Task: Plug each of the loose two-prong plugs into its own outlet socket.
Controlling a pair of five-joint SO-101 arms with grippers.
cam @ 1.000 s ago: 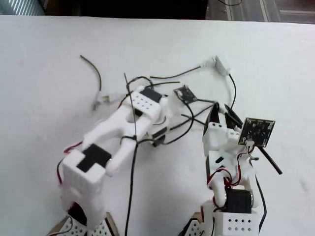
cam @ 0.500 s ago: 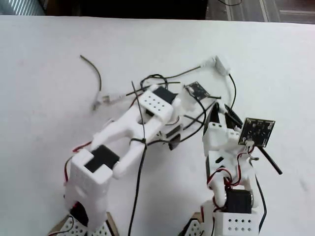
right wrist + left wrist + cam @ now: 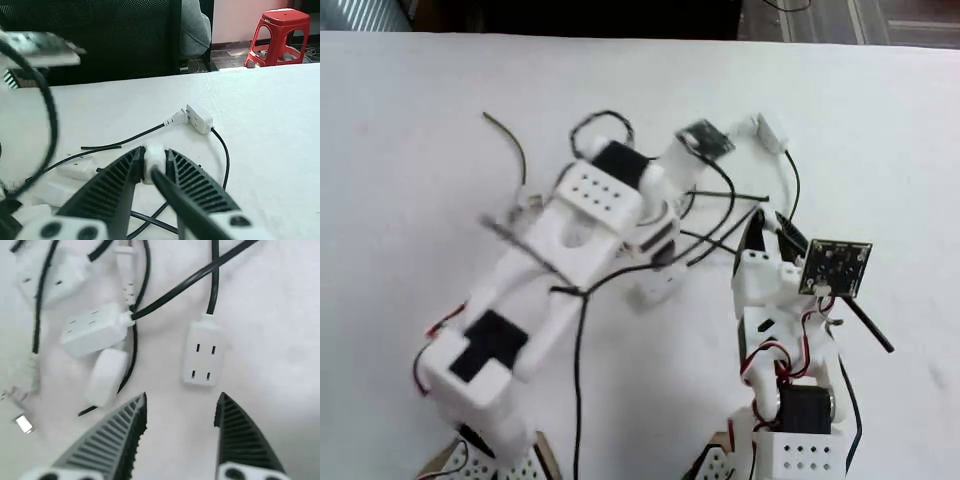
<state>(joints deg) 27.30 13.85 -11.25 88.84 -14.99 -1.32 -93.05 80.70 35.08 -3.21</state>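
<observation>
My left gripper (image 3: 182, 397) is open above the table with nothing between its fingers. Just beyond its tips lies a white outlet socket (image 3: 202, 357) on a black cord, slots facing up. A second socket block (image 3: 92, 327) and a loose white plug (image 3: 105, 376) lie beside it among crossing cords. My right gripper (image 3: 153, 152) is shut on a white plug (image 3: 152, 164) whose black cord trails back toward the arm; from above it sits at centre right (image 3: 760, 228). Farther off, a white socket (image 3: 199, 119) has a plug against it.
Black cords cross the table between the two arms (image 3: 715, 215). A loose plug on a thin cord (image 3: 520, 205) lies to the left. Another socket block (image 3: 47, 275) lies farther out. A black chair (image 3: 100, 35) and a red stool (image 3: 280, 30) stand beyond the far edge.
The left arm has swung and stretched toward the far side, its wrist camera now farther back over the cords. The right arm has stayed still with its plug.
</observation>
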